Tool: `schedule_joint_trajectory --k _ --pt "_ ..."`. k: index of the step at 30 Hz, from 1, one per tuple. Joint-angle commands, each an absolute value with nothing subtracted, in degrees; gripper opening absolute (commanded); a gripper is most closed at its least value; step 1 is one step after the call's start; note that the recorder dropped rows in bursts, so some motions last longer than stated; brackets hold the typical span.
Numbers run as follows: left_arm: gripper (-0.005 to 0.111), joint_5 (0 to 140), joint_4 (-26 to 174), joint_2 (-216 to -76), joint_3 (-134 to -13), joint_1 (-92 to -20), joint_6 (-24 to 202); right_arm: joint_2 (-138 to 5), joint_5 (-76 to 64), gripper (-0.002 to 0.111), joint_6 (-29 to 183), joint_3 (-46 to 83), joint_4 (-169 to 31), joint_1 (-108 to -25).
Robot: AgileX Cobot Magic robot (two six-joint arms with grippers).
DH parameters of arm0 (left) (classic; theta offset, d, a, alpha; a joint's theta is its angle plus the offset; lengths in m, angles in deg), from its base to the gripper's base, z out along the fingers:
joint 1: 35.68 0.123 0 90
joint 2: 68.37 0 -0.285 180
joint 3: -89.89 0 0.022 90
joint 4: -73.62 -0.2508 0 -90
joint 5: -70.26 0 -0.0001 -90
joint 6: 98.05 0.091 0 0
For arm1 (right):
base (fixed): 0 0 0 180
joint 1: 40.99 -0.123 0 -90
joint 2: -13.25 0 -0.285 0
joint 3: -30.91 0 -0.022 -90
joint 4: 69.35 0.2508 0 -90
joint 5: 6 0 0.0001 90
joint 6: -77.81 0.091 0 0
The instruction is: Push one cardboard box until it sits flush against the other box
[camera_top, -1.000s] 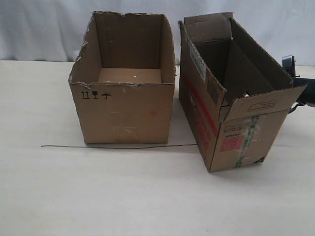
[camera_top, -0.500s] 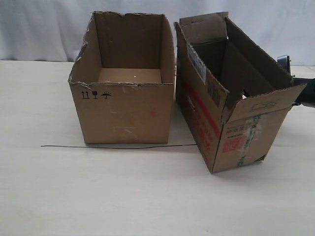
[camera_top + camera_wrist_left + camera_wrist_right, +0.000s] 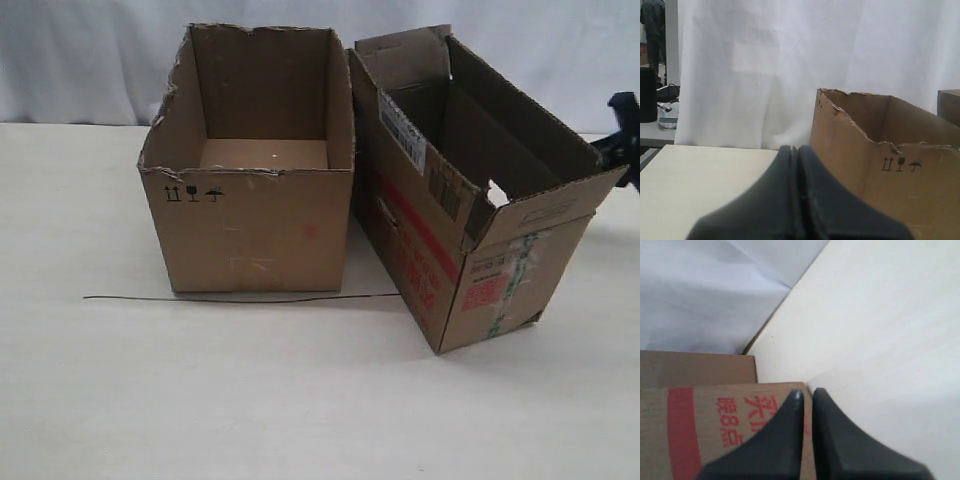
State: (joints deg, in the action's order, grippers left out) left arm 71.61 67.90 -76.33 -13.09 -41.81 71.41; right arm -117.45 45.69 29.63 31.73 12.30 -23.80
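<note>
The cardboard box (image 3: 440,250), narrow with red print and a red label on its end, stands at the right and is skewed. Its back end is close against the other box (image 3: 250,230), and its front end is swung away, leaving a wedge-shaped gap. The other box is wide, with a torn rim and small black symbols. My right gripper (image 3: 625,135) shows at the right edge, beyond the cardboard box's far long side. In the right wrist view the right gripper (image 3: 807,392) is shut and empty over that red-printed side (image 3: 715,425). My left gripper (image 3: 792,148) is shut, left of the other box (image 3: 910,190).
A thin black wire (image 3: 240,298) lies on the pale table (image 3: 300,400) along the front of the other box. A white curtain (image 3: 100,60) hangs behind the table. A desk with dark objects (image 3: 660,95) stands off beyond the table's left end.
The cardboard box has slid and turned left, its back end closing on the other box. My right gripper has drawn away from the box toward the right edge.
</note>
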Motion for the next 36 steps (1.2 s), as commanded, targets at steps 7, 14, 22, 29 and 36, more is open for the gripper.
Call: schedule_joint_trajectory --k 7,14,22,29,36 --pt "0.000 71.2 67.7 -76.2 -12.9 -42.3 71.1 -96.0 44.7 0.005 30.1 12.8 2.8 -16.1" --pt "0.000 71.2 68.0 -76.2 -12.9 -42.3 71.1 -91.8 46.1 0.005 23.7 1.3 9.6 -15.8" --pt "0.000 71.2 68.2 -76.2 -12.9 -42.3 71.1 -91.8 46.5 0.005 18.1 -5.4 15.6 -15.8" --pt "0.000 71.2 68.2 -76.2 -12.9 -42.3 71.1 -91.8 43.0 0.005 16.9 -5.4 20.1 -24.6" --pt "0.000 71.2 68.2 -76.2 -12.9 -42.3 71.1 -91.8 42.0 0.005 16.1 -5.3 23.1 -28.5"
